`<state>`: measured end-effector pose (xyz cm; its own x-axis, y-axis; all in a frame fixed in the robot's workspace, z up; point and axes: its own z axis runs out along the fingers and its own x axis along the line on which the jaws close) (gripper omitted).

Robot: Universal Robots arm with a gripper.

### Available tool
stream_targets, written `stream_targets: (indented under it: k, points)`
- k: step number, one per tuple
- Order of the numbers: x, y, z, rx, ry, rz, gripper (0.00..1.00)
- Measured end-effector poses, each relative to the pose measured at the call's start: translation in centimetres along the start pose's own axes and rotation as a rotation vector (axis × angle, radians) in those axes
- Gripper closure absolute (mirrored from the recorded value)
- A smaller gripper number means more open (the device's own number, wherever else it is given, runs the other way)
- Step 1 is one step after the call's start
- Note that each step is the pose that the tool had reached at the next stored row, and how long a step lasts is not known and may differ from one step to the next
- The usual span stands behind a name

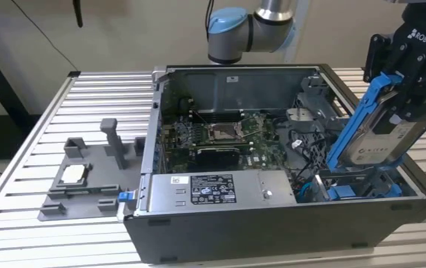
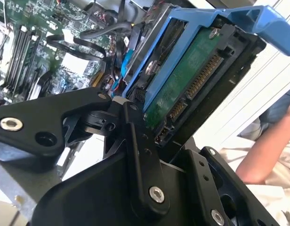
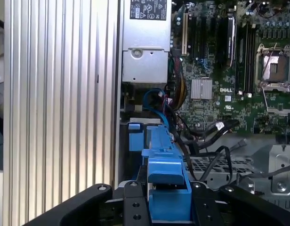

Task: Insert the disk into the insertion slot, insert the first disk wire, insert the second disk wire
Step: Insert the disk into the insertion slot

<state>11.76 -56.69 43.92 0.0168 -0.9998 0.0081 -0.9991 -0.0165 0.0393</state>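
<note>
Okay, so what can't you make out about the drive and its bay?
Exterior view: the dark grey drive cage with blue rails is mostly covered by the silver hard disk in its blue carrier.
First wrist view: tangled black cables; which ones serve the disk cannot be told.
Second wrist view: a person's arm, cut off by the edge.

A silver table [image 1: 63, 245] of ribbed aluminium slats spreads across the exterior view. Its ribbed top [image 3: 60, 94] also appears in the first wrist view. A black, open-sided computer case [image 1: 272, 226] stands directly on the table, taking the centre and right of the exterior frame. At the left of that frame, just beside the case, lies a flat grey plastic fixture tray [image 1: 97, 184] with upright posts. The tray carries a small silvery square piece [image 1: 74, 175]. Bare slats run along the lower left.
</note>
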Motion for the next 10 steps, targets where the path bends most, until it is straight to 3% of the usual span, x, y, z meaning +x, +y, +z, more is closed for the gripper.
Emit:
stream_targets:
  k: [10]
  points:
    - [0.26, -0.06, 1.59, 0.0008, 0.0003, -0.007, 0.67]
